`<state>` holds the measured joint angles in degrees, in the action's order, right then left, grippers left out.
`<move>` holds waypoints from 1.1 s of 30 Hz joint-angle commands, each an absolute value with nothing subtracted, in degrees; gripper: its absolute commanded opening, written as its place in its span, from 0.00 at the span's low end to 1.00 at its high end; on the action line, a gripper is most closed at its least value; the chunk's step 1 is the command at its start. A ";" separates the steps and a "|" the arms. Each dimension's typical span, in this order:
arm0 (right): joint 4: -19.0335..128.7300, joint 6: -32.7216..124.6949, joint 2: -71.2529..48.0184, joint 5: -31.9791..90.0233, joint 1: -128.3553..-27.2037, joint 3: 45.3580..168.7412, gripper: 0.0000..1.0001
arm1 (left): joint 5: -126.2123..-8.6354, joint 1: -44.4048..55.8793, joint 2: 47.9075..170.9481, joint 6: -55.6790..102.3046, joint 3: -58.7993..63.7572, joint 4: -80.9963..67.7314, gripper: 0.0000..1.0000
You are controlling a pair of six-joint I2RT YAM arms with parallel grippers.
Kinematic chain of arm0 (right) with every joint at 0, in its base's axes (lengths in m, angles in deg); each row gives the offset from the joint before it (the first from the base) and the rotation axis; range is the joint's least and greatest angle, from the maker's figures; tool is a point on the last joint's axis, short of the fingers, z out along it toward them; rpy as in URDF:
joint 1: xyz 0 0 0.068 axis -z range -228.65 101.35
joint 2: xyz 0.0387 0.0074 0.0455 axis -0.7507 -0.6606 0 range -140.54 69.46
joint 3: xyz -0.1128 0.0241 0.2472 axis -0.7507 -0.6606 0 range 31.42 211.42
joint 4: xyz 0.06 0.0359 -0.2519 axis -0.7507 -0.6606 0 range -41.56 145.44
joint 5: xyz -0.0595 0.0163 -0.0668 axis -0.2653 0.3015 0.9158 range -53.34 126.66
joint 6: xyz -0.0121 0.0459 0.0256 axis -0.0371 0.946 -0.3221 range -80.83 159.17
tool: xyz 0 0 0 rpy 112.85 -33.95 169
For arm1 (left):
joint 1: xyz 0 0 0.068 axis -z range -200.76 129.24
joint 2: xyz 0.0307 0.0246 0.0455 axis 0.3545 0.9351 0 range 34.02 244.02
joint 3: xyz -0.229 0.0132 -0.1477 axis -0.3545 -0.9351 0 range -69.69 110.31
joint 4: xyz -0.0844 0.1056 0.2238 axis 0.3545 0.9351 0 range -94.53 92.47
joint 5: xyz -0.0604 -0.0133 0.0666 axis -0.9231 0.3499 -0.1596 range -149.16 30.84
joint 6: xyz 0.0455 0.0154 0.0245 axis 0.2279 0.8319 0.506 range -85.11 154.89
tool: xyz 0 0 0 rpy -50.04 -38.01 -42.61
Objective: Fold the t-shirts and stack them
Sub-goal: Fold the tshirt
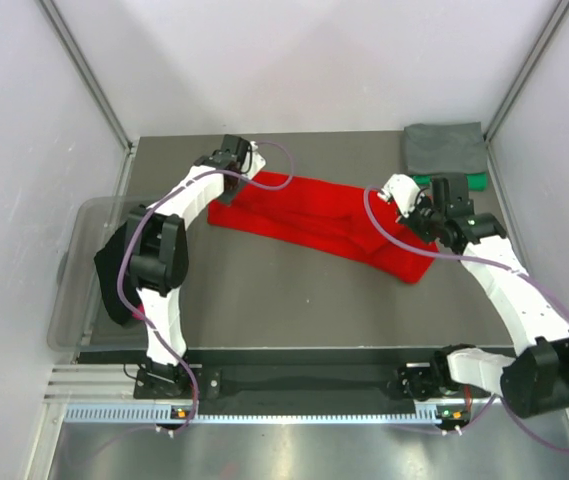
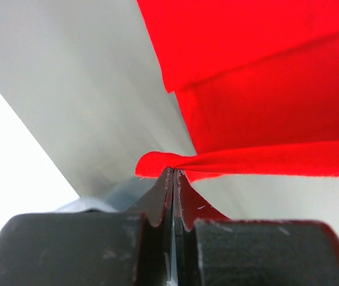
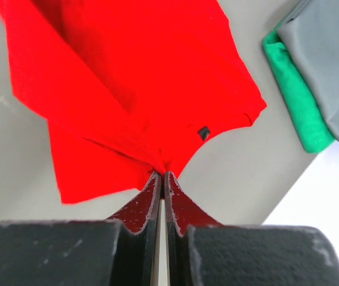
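Green t-shirt [image 3: 294, 95] mostly hidden under the grey t-shirt [image 3: 330, 59], only a strip visible to me, red t-shirt [image 2: 264, 77] cut off at top and right edges of my left wrist view, black t-shirt [image 1: 111, 285] at the tub [image 1: 64, 310] half behind the left arm [image 1: 159, 255].

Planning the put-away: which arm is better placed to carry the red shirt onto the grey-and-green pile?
Right, probably. The right gripper is shut on the red t-shirt at the end nearest the grey t-shirt lying on the green t-shirt; the left gripper pinches the far end.
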<state>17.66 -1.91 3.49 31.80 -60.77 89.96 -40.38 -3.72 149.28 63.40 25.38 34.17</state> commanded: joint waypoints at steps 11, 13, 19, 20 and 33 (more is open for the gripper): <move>26.70 0.15 -13.14 29.98 -57.88 101.37 0.00 | -39.04 -3.54 158.21 65.21 36.12 28.26 0.00; 27.58 0.32 -15.69 30.07 -57.01 102.77 0.00 | -38.60 -3.62 159.44 65.13 36.92 27.90 0.00; 28.72 0.50 -22.29 29.72 -55.16 107.08 0.00 | -37.63 -3.62 162.25 65.57 39.38 27.99 0.00; 28.64 0.50 -23.16 29.72 -55.16 108.05 0.00 | -37.28 -3.71 162.52 65.31 39.56 27.99 0.00; 30.57 1.99 -31.07 30.07 -55.16 113.15 0.00 | -35.87 -3.98 163.57 65.30 40.78 27.64 0.00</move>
